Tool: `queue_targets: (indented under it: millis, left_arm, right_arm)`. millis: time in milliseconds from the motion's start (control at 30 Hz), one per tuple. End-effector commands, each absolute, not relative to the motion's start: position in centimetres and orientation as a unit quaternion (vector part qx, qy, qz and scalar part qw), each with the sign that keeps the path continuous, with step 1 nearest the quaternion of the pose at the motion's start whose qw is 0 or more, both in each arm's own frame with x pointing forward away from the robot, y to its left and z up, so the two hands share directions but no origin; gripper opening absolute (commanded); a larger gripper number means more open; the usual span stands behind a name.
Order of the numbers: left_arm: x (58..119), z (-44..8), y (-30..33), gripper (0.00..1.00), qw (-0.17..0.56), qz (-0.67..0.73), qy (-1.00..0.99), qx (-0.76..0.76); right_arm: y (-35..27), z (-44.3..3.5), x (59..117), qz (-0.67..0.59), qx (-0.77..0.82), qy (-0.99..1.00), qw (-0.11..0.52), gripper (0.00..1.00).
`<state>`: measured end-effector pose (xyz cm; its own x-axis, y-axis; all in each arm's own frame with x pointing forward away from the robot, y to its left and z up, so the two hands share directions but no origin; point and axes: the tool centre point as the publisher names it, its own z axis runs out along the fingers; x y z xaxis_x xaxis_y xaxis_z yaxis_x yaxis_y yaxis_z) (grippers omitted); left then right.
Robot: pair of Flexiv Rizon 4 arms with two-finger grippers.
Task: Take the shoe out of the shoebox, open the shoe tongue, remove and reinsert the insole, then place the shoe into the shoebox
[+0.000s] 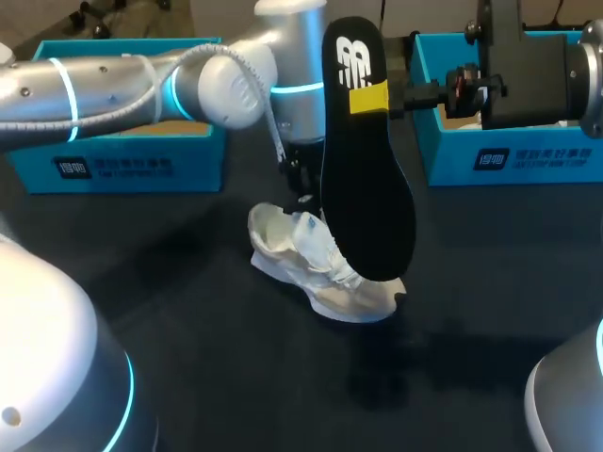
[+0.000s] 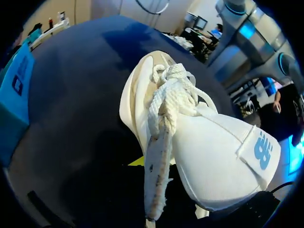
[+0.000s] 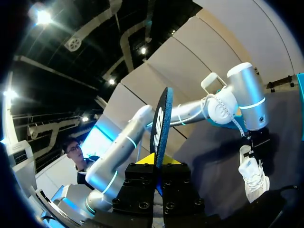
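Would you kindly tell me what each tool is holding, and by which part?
The right tool grips the black insole at its edge, near the logo end. The left tool grips the white shoe by its top.

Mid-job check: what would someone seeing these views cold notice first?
The black insole stands out most, held upright in the air over the table's middle, with the right gripper shut on it near its top end. Under it the white shoe lies on the dark table, and the left arm comes down at its heel end. Two teal shoeboxes sit at the back, left and right.
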<state>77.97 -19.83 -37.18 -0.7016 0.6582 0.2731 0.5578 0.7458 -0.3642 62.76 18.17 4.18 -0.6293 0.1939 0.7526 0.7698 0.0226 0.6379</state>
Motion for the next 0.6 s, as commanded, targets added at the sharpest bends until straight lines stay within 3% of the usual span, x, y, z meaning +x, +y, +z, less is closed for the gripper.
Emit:
queue_targets:
  millis: [33, 333, 600]
  left_arm:
    - [78.7, -36.5, -20.7, 0.0, 0.227, 0.096, -0.893, -0.375]
    - [78.5, -35.1, -20.8, 0.0, 0.199, 0.067, -0.827, -0.522]
    - [78.7, -33.3, -20.6, 0.0, 0.117, 0.056, -0.779, -0.613]
  right_arm:
    - [18.5, 4.2, 63.0, -0.599, -0.359, -0.674, 0.24, 0.0]
    - [18.5, 4.2, 63.0, -0.599, -0.359, -0.674, 0.24, 0.0]
    - [18.5, 4.2, 63.0, -0.599, -0.359, -0.674, 0.24, 0.0]
